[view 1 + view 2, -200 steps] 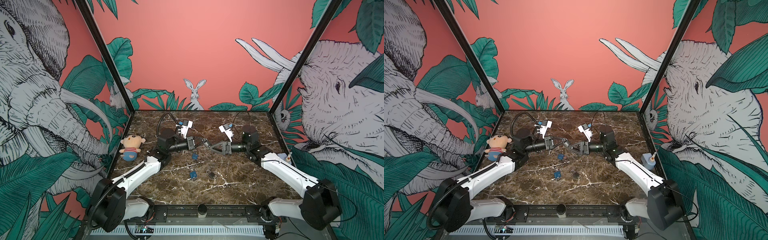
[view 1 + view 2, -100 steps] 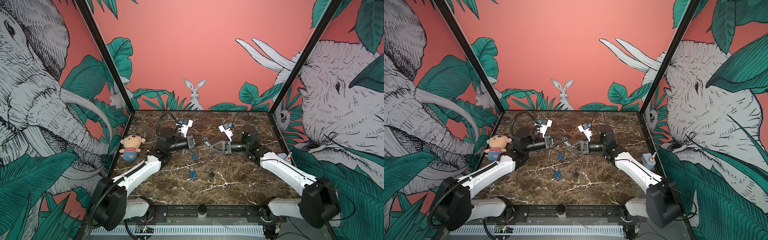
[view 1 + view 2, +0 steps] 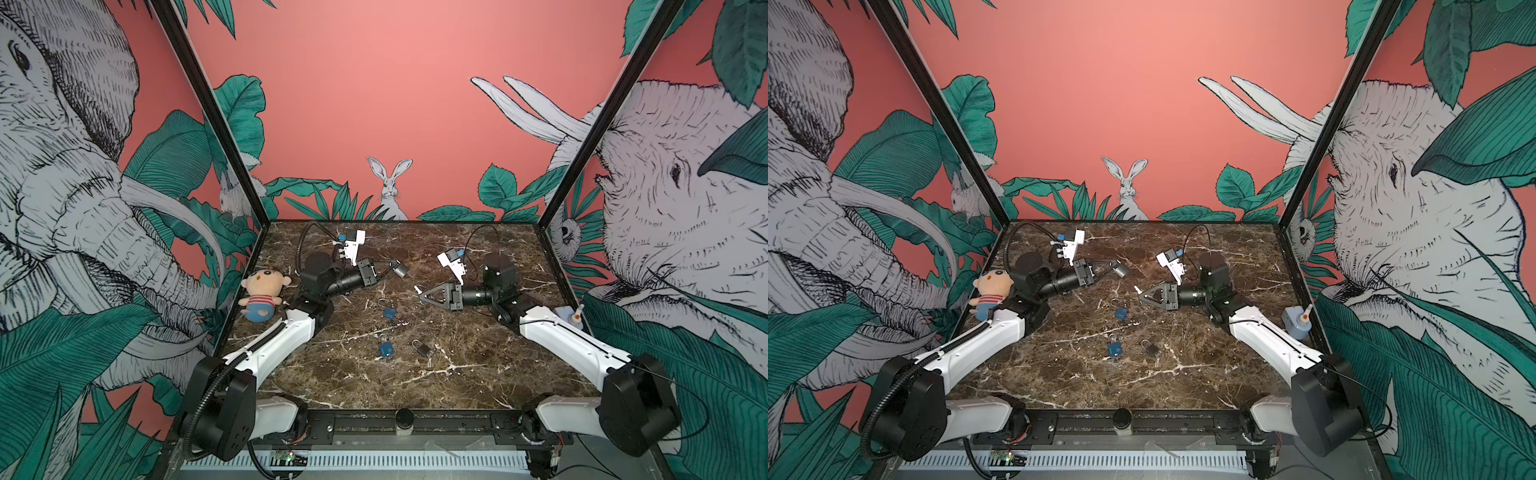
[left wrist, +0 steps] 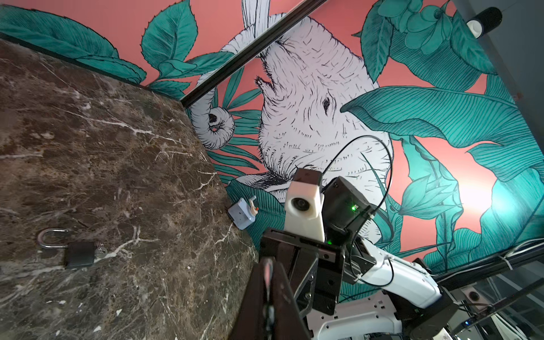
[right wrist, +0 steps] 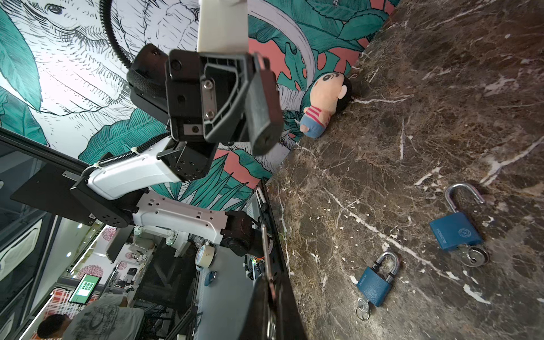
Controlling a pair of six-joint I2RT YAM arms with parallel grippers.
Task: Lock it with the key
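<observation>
My left gripper (image 3: 390,267) is shut on a dark grey padlock (image 3: 400,270), held above the marble table just left of centre; the right wrist view shows the padlock (image 5: 262,109) hanging from those jaws with its keyhole end free. My right gripper (image 3: 417,289) faces it from the right, a short gap away, shut on a thin silver key (image 5: 266,244) that sticks out past its fingertips. In both top views the key tip (image 3: 1136,287) points toward the padlock (image 3: 1122,270) without touching it.
Two blue padlocks (image 3: 389,313) (image 3: 385,350) and a small dark padlock (image 3: 420,348) lie mid-table with keys in them. A plush doll (image 3: 262,297) sits at the left edge. A pale blue box (image 3: 1295,323) stands at the right edge.
My right jaws have shut on the key. The left arm has drawn back a little to the left with the padlock, opening a gap between padlock and key.
</observation>
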